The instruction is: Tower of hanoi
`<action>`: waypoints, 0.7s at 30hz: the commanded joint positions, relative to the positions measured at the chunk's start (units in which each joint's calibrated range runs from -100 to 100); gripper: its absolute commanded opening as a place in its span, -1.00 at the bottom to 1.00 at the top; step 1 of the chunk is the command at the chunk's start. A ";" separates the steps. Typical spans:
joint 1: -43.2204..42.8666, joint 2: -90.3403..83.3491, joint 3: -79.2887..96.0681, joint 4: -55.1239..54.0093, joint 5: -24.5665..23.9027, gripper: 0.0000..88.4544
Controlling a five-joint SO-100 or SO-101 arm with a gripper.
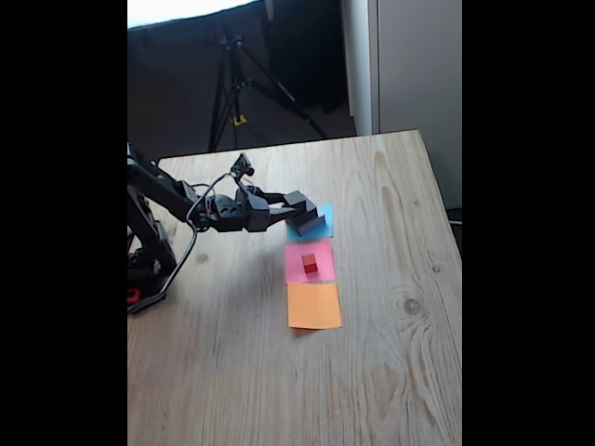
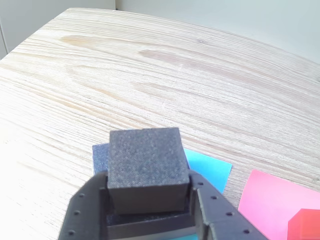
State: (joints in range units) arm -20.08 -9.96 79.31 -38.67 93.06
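My gripper [image 1: 299, 208] reaches in from the left over the blue paper square [image 1: 325, 215] and is shut on the small black cube [image 1: 296, 198]. In the wrist view the cube [image 2: 145, 165] sits between the two fingers [image 2: 82, 210], just above a black slab [image 2: 150, 223]. A corner of this slab [image 2: 100, 154] shows under the cube on the blue paper [image 2: 212, 169]. The slab lies on the blue square. The tiny red cube [image 1: 310, 263] stands alone on the pink paper square [image 1: 323, 271], and in the wrist view the red cube [image 2: 306, 226] is at the lower right.
An orange paper square [image 1: 314, 306] lies bare below the pink one. The wooden table [image 1: 390, 372] runs wide to the right and front. The arm's base [image 1: 149, 269] stands at the table's left edge. A tripod [image 1: 232, 84] stands on the floor behind.
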 commanded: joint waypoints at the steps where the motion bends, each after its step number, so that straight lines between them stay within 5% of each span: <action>1: 0.48 0.27 -0.77 -1.76 0.92 -0.87; 15: 0.23 2.24 -2.59 -2.08 0.42 -0.86; 21: 0.57 2.24 -2.31 -2.08 -0.25 -0.67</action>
State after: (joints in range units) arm -20.08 -7.31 78.53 -39.79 93.23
